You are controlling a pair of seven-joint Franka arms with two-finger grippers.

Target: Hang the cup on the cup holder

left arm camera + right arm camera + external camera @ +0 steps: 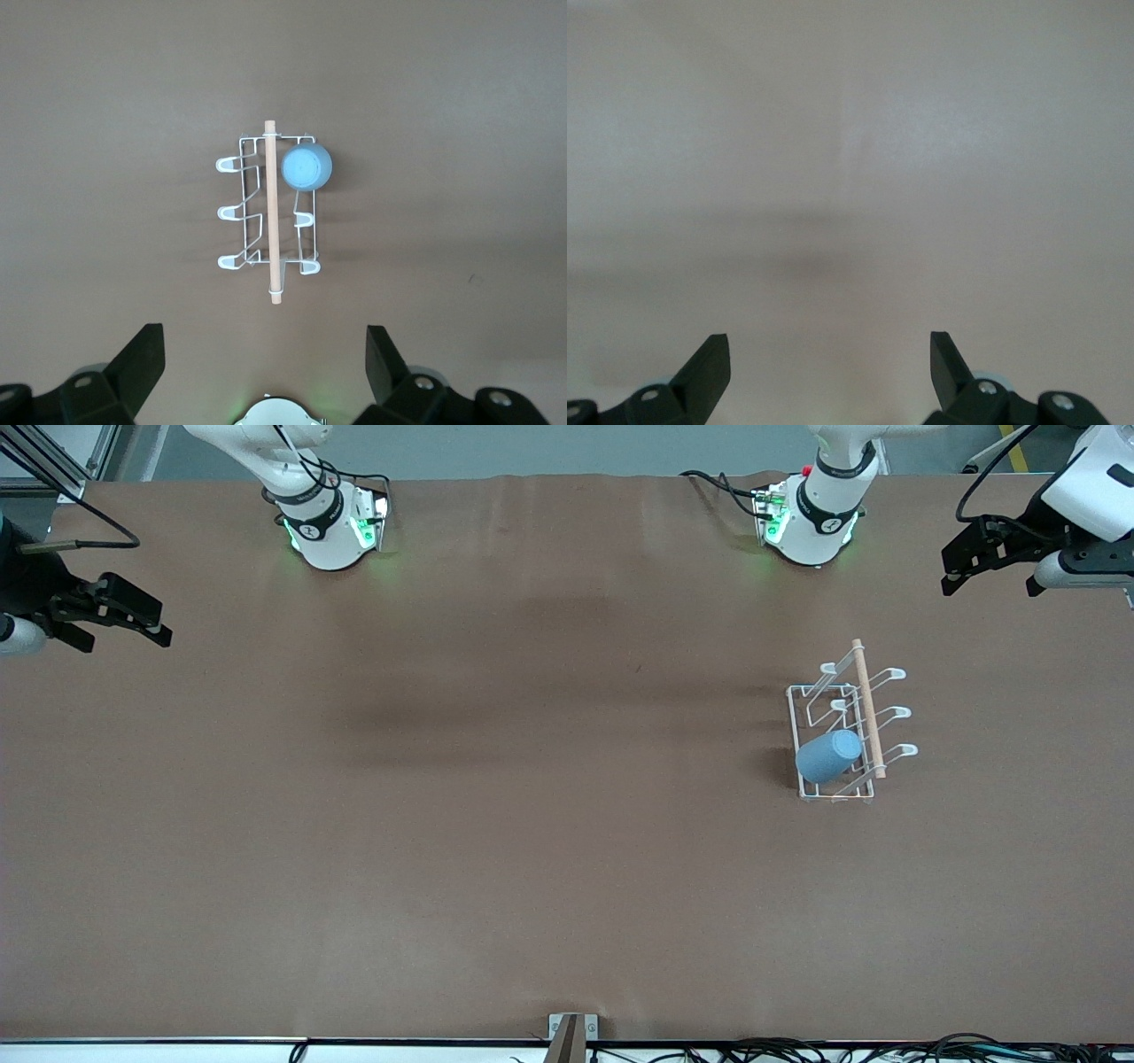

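Light-blue plastic is showing on the cup (829, 755), which is sitting tilted over one of the prongs of the cup holder (849, 726), on the prong row facing the right arm's end of the worktop and at the end of the rack nearest the front camera. In the left wrist view the cup (306, 166) is showing its closed bottom, beside the wooden dowel (274, 212) that is running along the top of the cup holder (268, 212). Five other white prongs are standing bare. The rack is resting on the brown worktop (496, 797) toward the left arm's end, nearer to the front camera than the left arm's base.

Neither arm is touching anything. The left end effector (992, 558) is hanging in the air over the worktop's edge at the left arm's end, its fingers (142, 363) spread wide apart and gripping nothing. The right end effector (120, 615) is hovering over the edge at the right arm's end, well apart from the rack, and its fingers (709, 367) are likewise spread fully with nothing between them; its wrist view is showing only bare brown worktop (850, 177).
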